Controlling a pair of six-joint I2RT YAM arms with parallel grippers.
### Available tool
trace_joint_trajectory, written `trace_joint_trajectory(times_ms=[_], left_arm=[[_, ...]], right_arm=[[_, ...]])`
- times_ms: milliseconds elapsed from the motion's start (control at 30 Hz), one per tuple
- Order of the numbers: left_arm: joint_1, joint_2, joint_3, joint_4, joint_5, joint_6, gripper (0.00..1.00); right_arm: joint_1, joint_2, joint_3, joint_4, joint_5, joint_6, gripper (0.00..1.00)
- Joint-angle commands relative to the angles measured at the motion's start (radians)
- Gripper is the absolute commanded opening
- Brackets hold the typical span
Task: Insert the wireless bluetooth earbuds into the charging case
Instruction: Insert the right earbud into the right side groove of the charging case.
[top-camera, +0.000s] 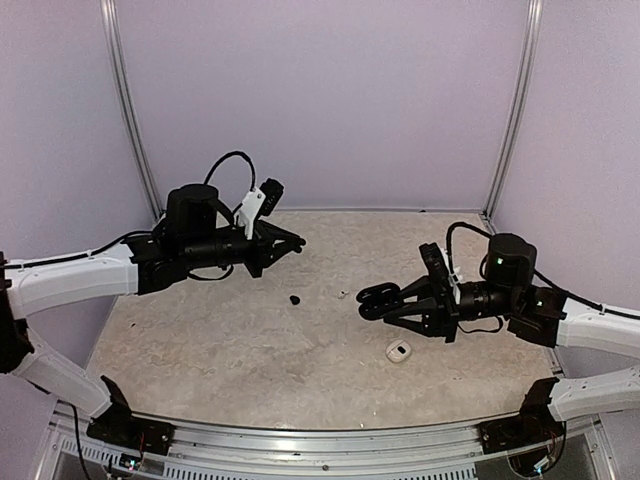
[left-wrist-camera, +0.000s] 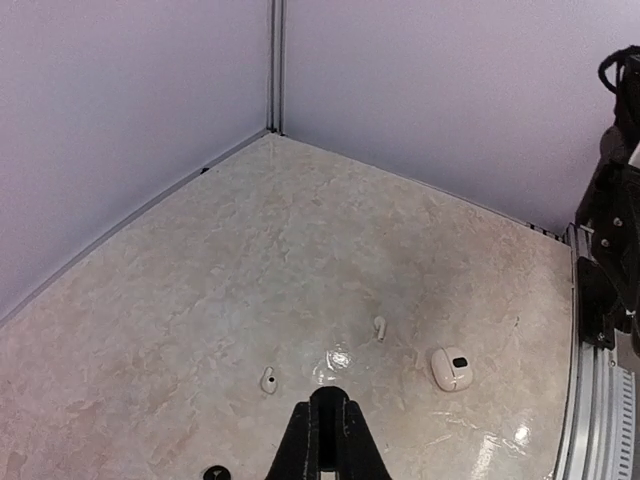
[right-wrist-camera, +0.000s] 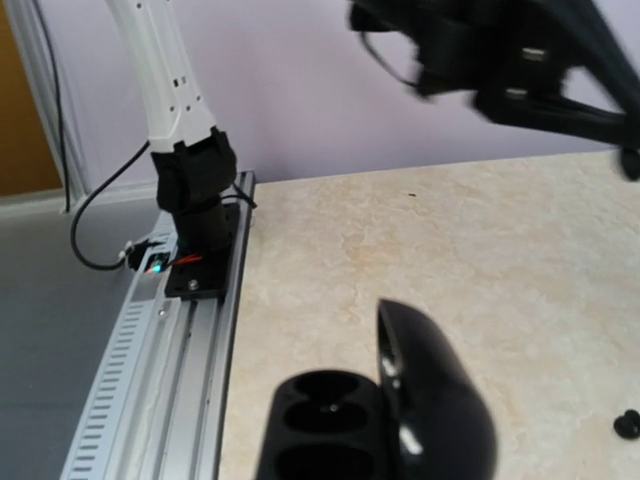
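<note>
Progress: early stage, no bud seated. The right end effector (top-camera: 388, 300) is clamped on the open black charging case (right-wrist-camera: 330, 430), its lid (right-wrist-camera: 430, 400) hinged up. Both wells (right-wrist-camera: 320, 412) appear empty, though the frame cuts them off in part.

One black earbud (top-camera: 295, 299) lies on the bench (top-camera: 200, 340) between the arms, apart from the case: tiny, rounded, dark. A second is in the left end effector.

The left end effector (top-camera: 288, 241) hangs over the bench, fingers closed on a black earbud.

Two white earbuds (left-wrist-camera: 268, 380) and a white pod (left-wrist-camera: 452, 368) lie nearby.
</note>
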Motion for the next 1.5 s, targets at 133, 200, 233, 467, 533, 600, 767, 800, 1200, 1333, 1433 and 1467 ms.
trace_joint_trajectory(times_ms=[133, 200, 233, 467, 533, 600, 767, 800, 1200, 1333, 1433, 1467], left_arm=[[-0.218, -0.243, -0.115, 0.005, 0.023, 0.165, 0.0], [-0.277, -0.27, -0.11, -0.019, 0.011, 0.186, 0.0], [-0.304, -0.277, -0.106, -0.027, 0.009, 0.193, 0.0], [-0.43, -0.243, -0.084, -0.056, -0.042, 0.23, 0.0], [-0.459, -0.227, -0.081, -0.051, -0.059, 0.241, 0.0], [-0.482, -0.217, -0.077, -0.046, -0.08, 0.244, 0.0], [-0.499, -0.193, -0.072, -0.039, -0.11, 0.246, 0.0], [-0.499, -0.188, -0.07, -0.039, -0.12, 0.246, 0.0], [-0.504, -0.13, -0.044, -0.049, -0.162, 0.25, 0.0], [-0.506, -0.115, -0.04, -0.047, -0.17, 0.256, 0.0], [-0.506, -0.105, -0.034, -0.05, -0.171, 0.263, 0.0], [-0.505, -0.099, -0.031, -0.052, -0.172, 0.266, 0.0]], right_arm=[[0.08, 0.061, 0.103, -0.11, 0.019, -0.138, 0.0], [0.111, 0.087, 0.127, -0.137, 0.046, -0.168, 0.0], [0.125, 0.102, 0.139, -0.149, 0.061, -0.181, 0.0], [0.188, 0.185, 0.19, -0.157, 0.105, -0.195, 0.0], [0.197, 0.197, 0.199, -0.16, 0.115, -0.191, 0.0], [0.204, 0.203, 0.204, -0.162, 0.125, -0.185, 0.0], [0.211, 0.209, 0.204, -0.159, 0.142, -0.17, 0.0], [0.212, 0.21, 0.204, -0.156, 0.144, -0.166, 0.0], [0.224, 0.206, 0.197, -0.145, 0.173, -0.146, 0.0], [0.226, 0.211, 0.197, -0.141, 0.167, -0.144, 0.0], [0.228, 0.213, 0.196, -0.139, 0.167, -0.144, 0.0], [0.227, 0.213, 0.196, -0.138, 0.167, -0.144, 0.0]])
